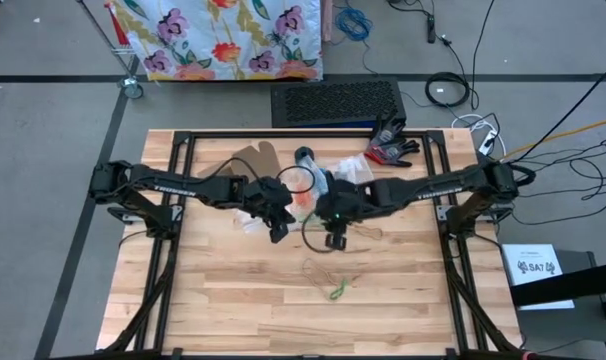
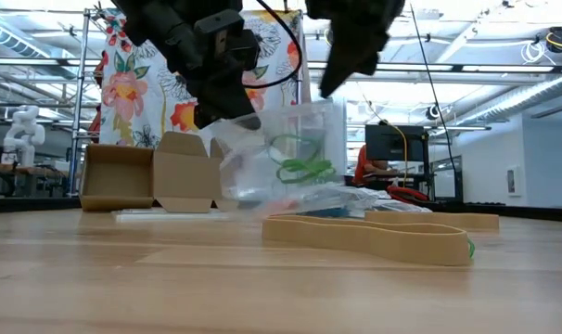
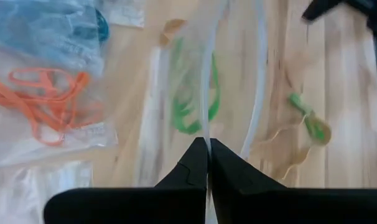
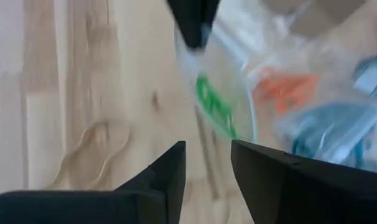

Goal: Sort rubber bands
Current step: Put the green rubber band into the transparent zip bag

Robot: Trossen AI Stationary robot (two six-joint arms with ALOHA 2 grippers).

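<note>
Green rubber bands (image 3: 191,99) sit bagged in the clear bag (image 3: 176,74) pinched by the left gripper (image 3: 208,155) (right gripper (image 4: 207,163) open, empty), tan bands (image 1: 328,272) remaining loose.

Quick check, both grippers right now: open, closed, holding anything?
Left gripper: closed on the edge of a clear plastic bag with green rubber bands inside.
Right gripper: open, holding nothing.
</note>
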